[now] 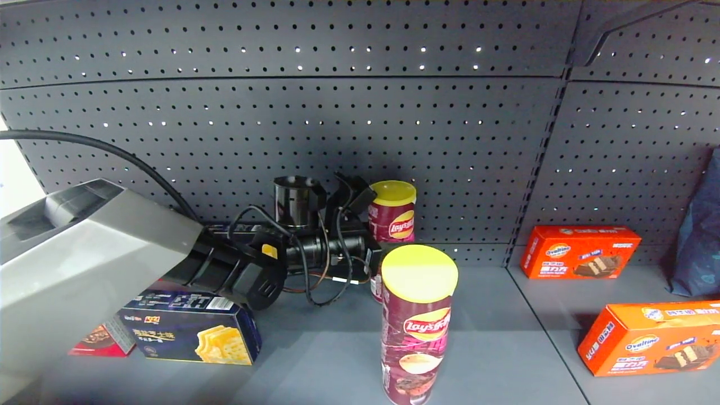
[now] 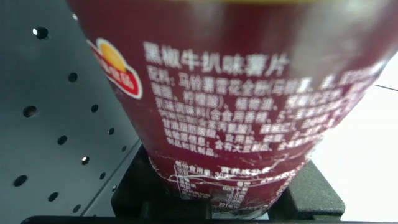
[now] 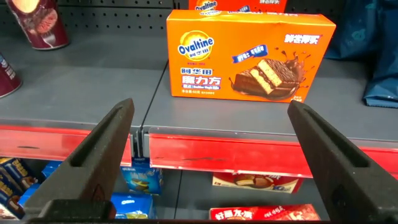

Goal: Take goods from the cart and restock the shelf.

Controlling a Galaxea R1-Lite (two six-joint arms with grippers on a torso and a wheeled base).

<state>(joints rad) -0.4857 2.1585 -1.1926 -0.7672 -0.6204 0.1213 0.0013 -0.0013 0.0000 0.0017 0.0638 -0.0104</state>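
Grey pegboard shelf point(image 1: 315, 349). Blue cracker box point(image 1: 194, 334) at 8 o'clock. Left claw point(image 2: 221, 196) is clenched on rear chips can point(image 1: 394, 216), upright by the backboard, 12 o'clock of front chips can point(image 1: 419, 332). Orange box point(image 1: 652, 337) at 3 o'clock. Right claw point(image 3: 211, 106) is released, spread wide before it.

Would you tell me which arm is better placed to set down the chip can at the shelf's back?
Left: the left gripper holds the chip can near the back panel; the right gripper sits open, empty.

Chip can point(image 2: 236, 93) blurred, top cut off
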